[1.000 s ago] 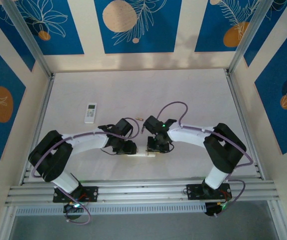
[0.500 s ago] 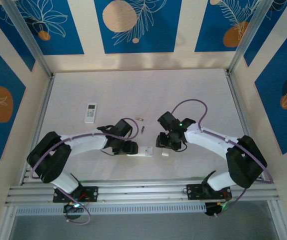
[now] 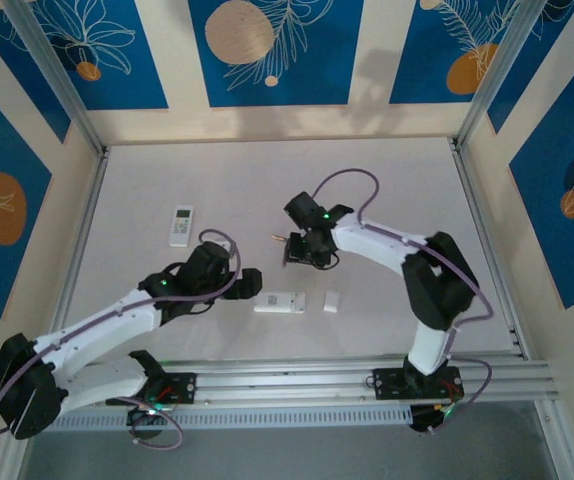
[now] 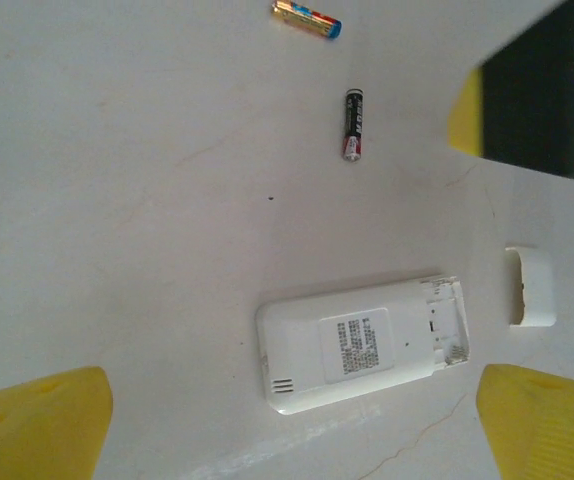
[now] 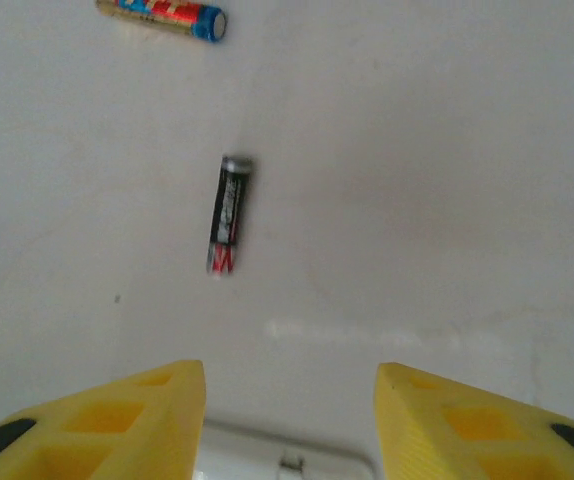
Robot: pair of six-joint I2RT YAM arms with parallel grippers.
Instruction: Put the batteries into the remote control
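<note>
The step in hand is fetching a battery. The remote [image 4: 362, 343] lies face down on the table [image 4: 117, 200] with its compartment uncovered. Both the black battery [image 5: 229, 214] and the gold battery [image 5: 162, 14] lie loose beyond the remote. The right jaws hover near the black battery, partly open and empty. The left jaws are wide open above the remote and hold nothing. Next, the right jaws probably must descend around the black battery.

The worktop [image 3: 267, 180] is plain off-white. The remote control [image 4: 362, 343] and its loose cover [image 4: 530, 287] are white, the remote with a grey printed label. The black battery [image 5: 229, 214] carries red and white print; the gold battery [image 5: 162, 15] has a blue end. The left tool [image 4: 292, 420] and right tool [image 5: 289, 415] have yellow fingers [image 5: 117, 420]. The walls [image 3: 267, 50] are blue with orange discs and white leaf outlines.
</note>
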